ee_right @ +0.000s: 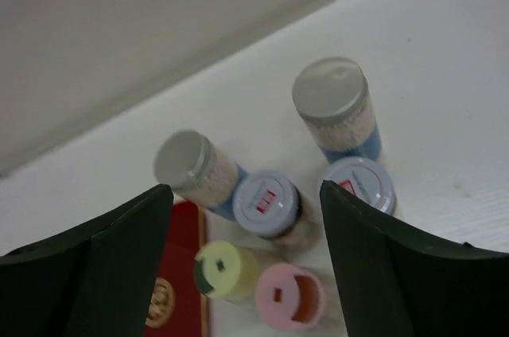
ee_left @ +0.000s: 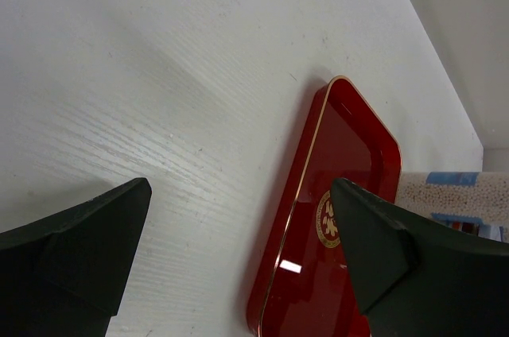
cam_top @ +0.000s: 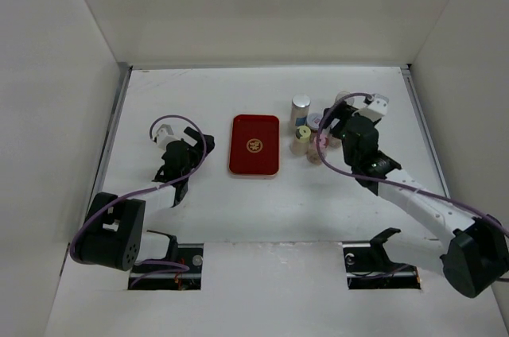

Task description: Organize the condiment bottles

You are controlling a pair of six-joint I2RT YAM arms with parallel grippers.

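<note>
Right end effector [ee_right: 245,190] spread above condiment bottles [ee_right: 330,98]; red tray [cam_top: 254,146] beside.

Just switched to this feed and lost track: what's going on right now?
The right arm hangs with open jaws over the six bottles, which stand bunched together on the table to the right of the red tray. None is gripped and none is on the tray. The left arm hovers over bare table left of the tray, jaws open and empty.
</note>
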